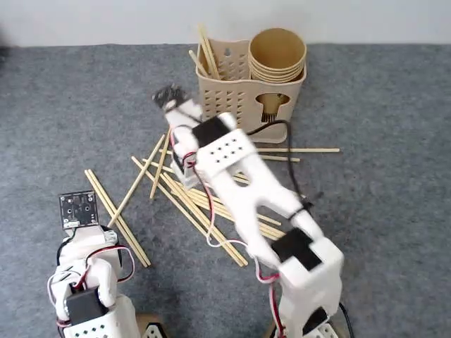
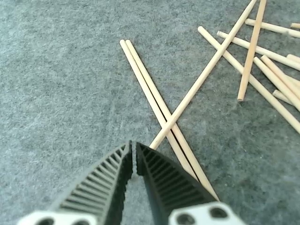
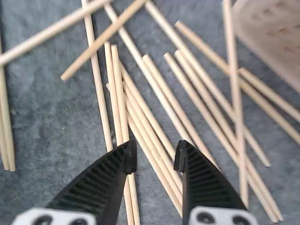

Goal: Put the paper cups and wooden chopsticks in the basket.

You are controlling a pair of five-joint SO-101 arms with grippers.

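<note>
Gray, felt-like cloth (image 1: 394,141) covers the whole table. At its far edge stands a beige slotted basket (image 1: 239,98) with 2 compartments side by side. A stack of paper cups (image 1: 277,53) sits upright in 1 of them, and a few chopsticks in the basket (image 1: 208,56) lean out of the other.

Many loose chopsticks (image 1: 204,211) lie crossed and scattered on the cloth in front of the basket. Some of them run under the long white arm (image 1: 239,176) that stretches from the near edge toward the basket.

The right gripper (image 3: 154,157) hangs over the thick part of this pile. Its jaws are apart and nothing is between them. Several sticks lie side by side just beneath it, and a corner of the basket is nearby.

The left gripper (image 2: 133,149) is low over the cloth near the front of the table, well apart from the basket. Its jaws are pressed together and hold nothing. Just beside its tip lies a pair of chopsticks (image 2: 150,91), side by side and touching. 1 single stick (image 2: 211,68) lies across them.
</note>
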